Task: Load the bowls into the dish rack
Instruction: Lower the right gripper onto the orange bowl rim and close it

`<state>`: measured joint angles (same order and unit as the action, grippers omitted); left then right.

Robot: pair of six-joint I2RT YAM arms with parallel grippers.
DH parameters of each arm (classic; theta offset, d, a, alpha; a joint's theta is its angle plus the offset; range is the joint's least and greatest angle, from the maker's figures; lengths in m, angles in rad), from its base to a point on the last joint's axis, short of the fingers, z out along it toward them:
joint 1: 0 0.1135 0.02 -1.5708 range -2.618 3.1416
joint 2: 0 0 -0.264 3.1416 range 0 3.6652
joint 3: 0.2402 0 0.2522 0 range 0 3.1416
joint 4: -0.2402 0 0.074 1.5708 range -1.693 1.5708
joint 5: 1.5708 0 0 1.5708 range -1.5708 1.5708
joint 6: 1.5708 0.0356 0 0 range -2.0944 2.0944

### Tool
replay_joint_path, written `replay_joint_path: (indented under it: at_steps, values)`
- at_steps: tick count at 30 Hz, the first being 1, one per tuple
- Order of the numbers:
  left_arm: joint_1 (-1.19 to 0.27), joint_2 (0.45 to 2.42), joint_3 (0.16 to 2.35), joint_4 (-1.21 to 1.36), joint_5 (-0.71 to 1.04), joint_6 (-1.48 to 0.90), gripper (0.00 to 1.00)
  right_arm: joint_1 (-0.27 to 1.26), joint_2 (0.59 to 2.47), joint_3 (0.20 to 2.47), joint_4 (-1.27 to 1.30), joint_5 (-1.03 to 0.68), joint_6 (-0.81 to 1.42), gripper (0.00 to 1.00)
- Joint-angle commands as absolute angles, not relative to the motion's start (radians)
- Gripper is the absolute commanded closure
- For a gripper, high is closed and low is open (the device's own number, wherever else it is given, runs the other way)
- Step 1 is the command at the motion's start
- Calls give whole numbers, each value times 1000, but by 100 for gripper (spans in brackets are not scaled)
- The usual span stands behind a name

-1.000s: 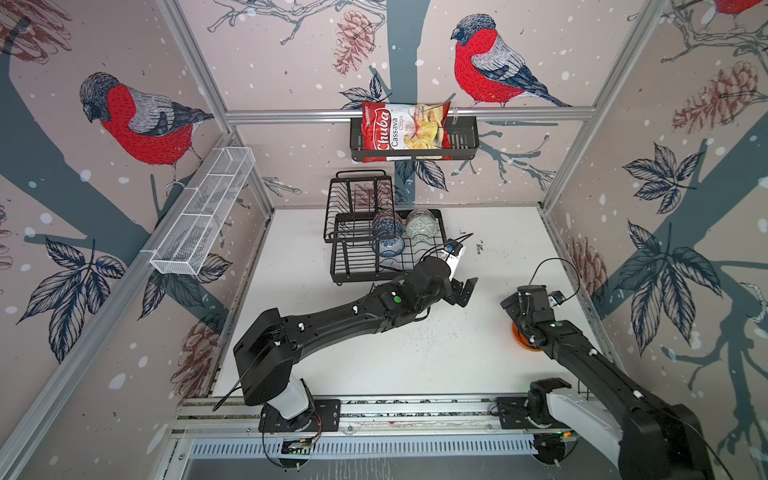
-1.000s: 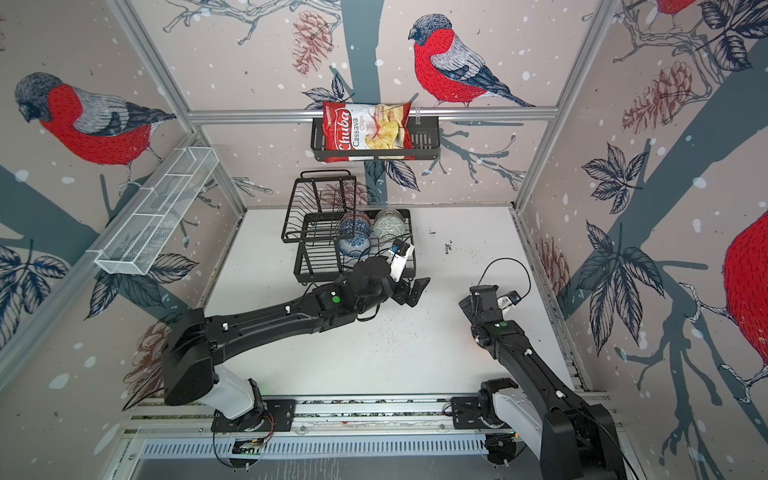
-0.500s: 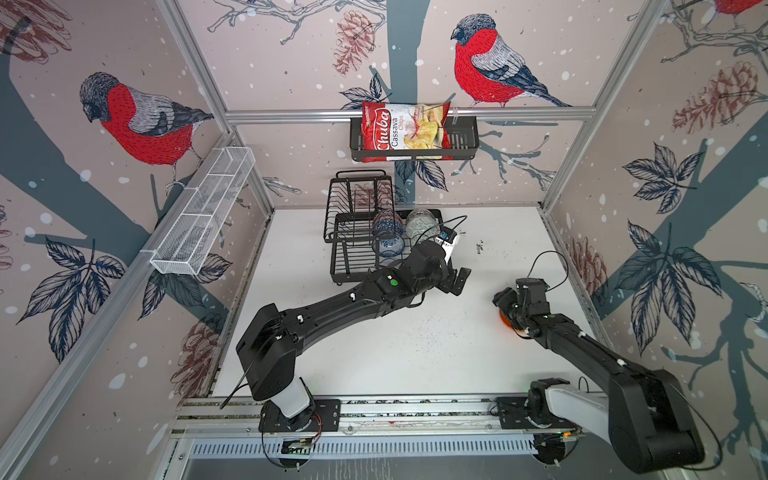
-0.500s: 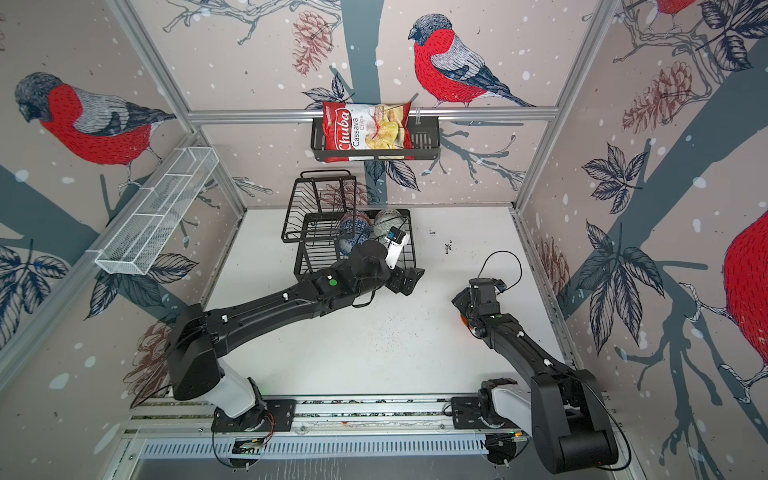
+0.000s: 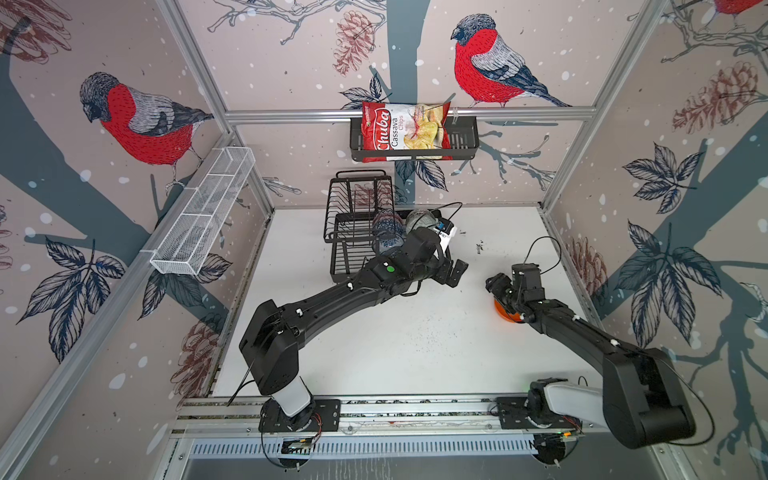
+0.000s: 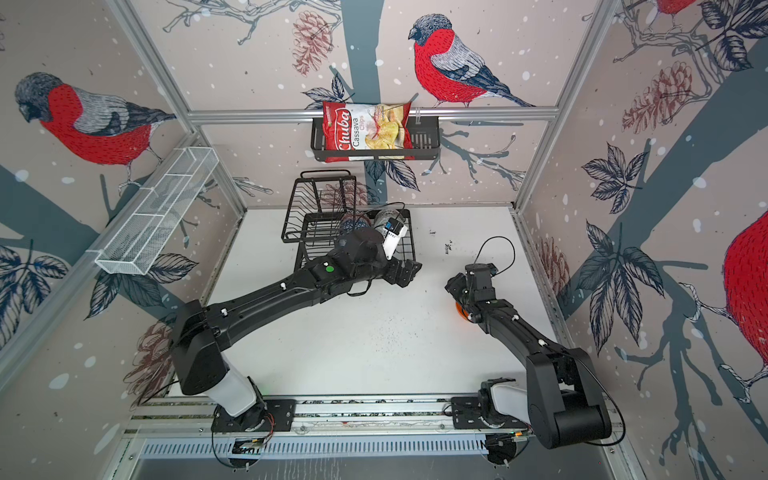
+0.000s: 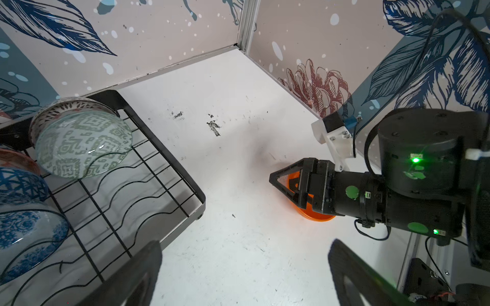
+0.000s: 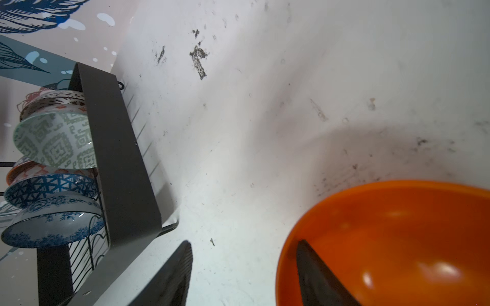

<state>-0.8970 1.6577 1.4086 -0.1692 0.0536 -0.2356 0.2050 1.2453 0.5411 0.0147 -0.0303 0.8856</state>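
while beside dish rack [image 7: 161, 149], left claw [image 5: 453, 272]

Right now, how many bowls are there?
6. Five in the rack: dark-patterned, grey-green, salmon, blue geometric, floral. The orange one is on the table, right gripper straddling its rim. None seems hidden.
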Motion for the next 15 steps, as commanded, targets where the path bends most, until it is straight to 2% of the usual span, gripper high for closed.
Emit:
replay_joint_path:
  at_steps: [1, 6, 11, 15]
  values:
    - [-891, 1679, 1424, -163, 115, -233, 2, 204, 1236, 548, 5, -8, 861, 36]
    - [-882, 1711, 1434, -173, 162, -254, 2, 194, 1234, 549, -34, 11, 822, 36]
    - [-874, 1664, 1309, -77, 152, -279, 2, 160, 1244, 534, -41, 8, 787, 36]
    - [-874, 1649, 1273, -47, 169, -300, 2, 138, 1286, 529, -31, -14, 767, 44]
